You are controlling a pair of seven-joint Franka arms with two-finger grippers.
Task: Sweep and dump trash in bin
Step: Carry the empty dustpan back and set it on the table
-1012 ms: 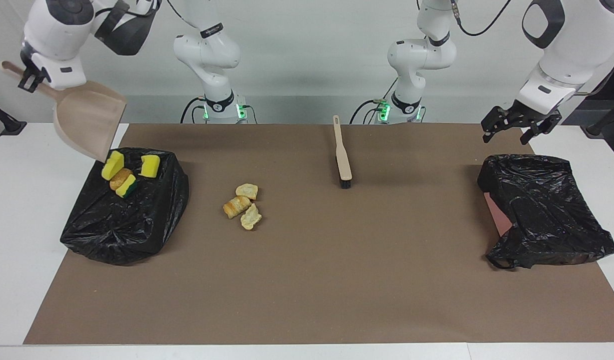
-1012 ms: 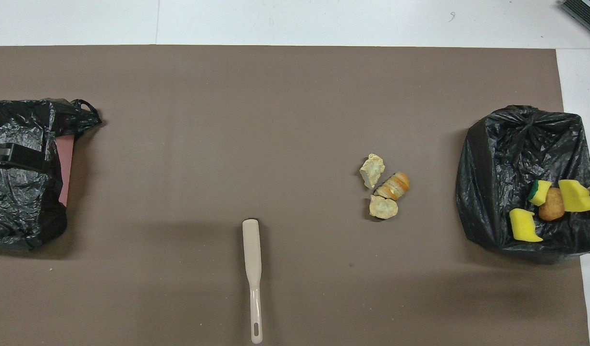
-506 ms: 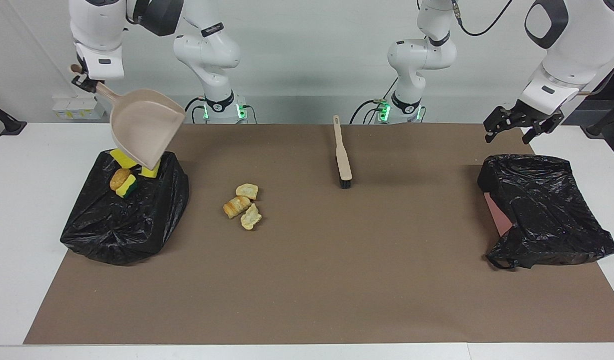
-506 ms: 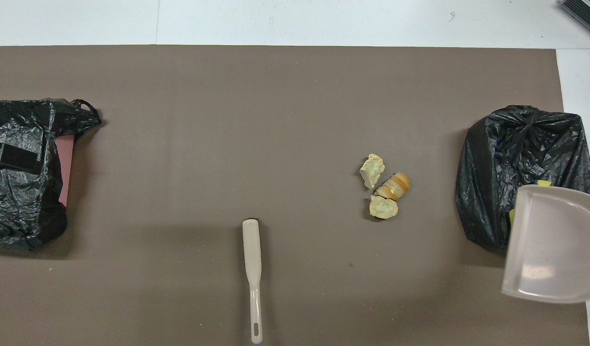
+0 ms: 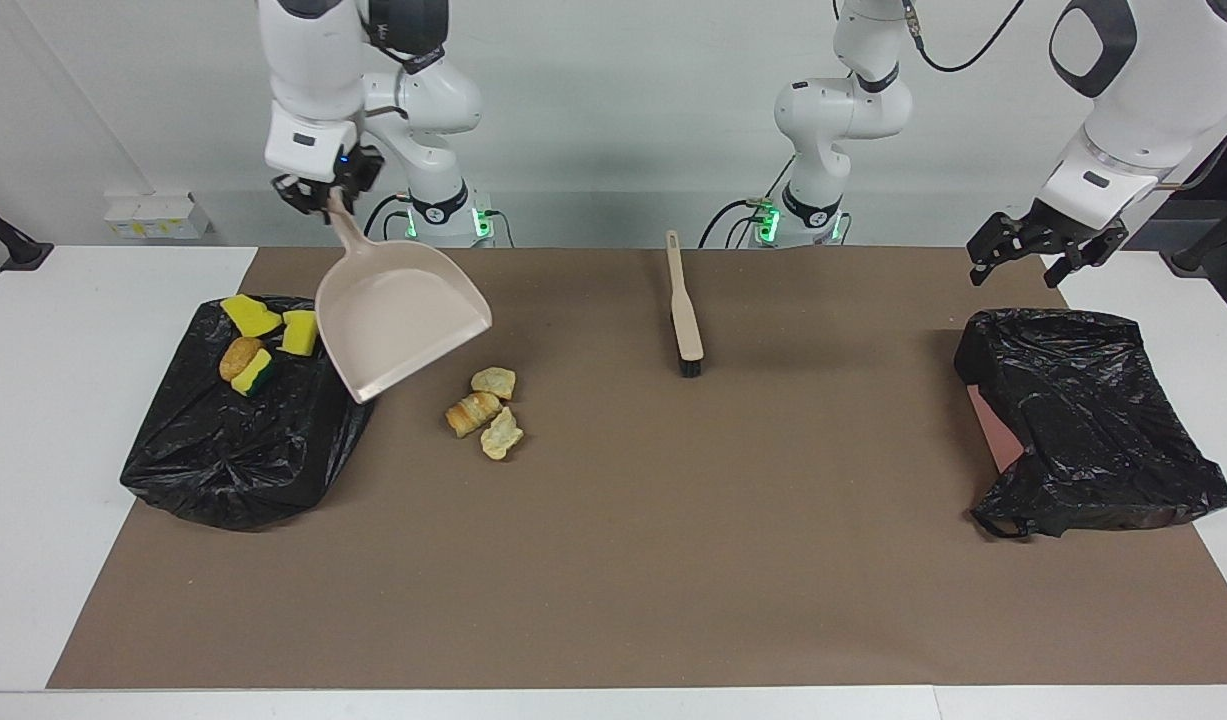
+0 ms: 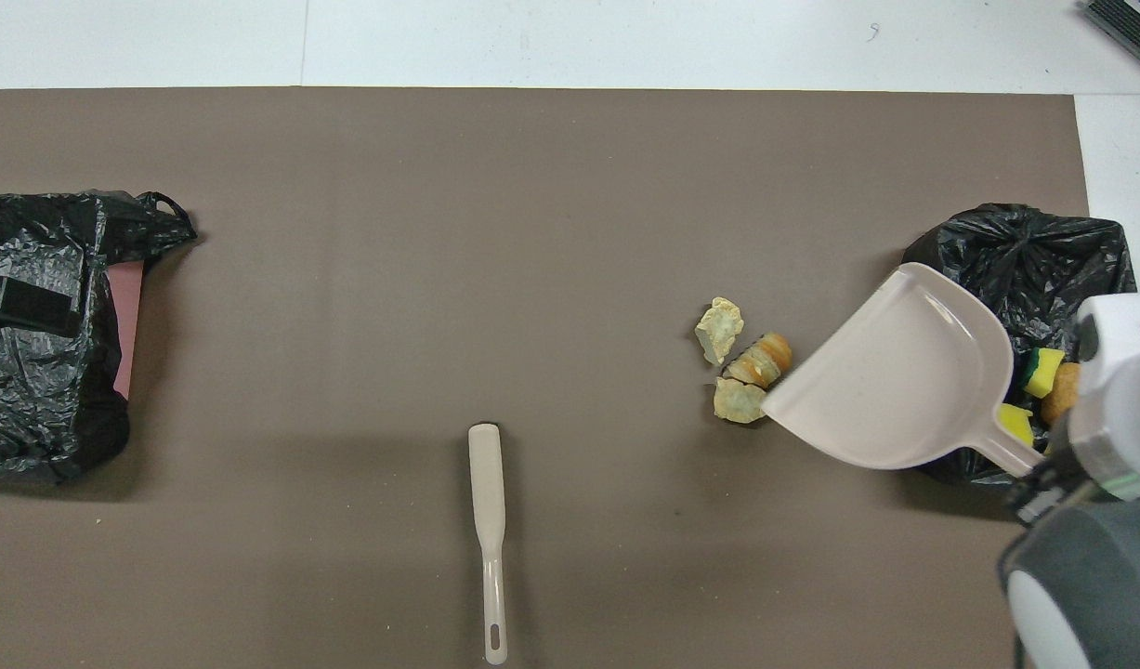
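Brown mat point(image 5: 633, 560) | right pincer point(image 5: 325, 192) clamps dustpan point(image 5: 398, 320) handle | left pincer point(image 5: 1035, 250) agape, empty

**Open mat around the brush, crowding by the dustpan**

The brush point(image 5: 684, 318) lies alone on the brown mat point(image 5: 673, 550), with bare mat all round it and toward the left arm's end up to the black bag point(image 5: 1088, 430). Toward the right arm's end, three bread scraps point(image 5: 485, 411) lie near the raised dustpan point(image 5: 398, 325), whose lip hangs over the mat between them and the black bin bag point(image 5: 243, 440).
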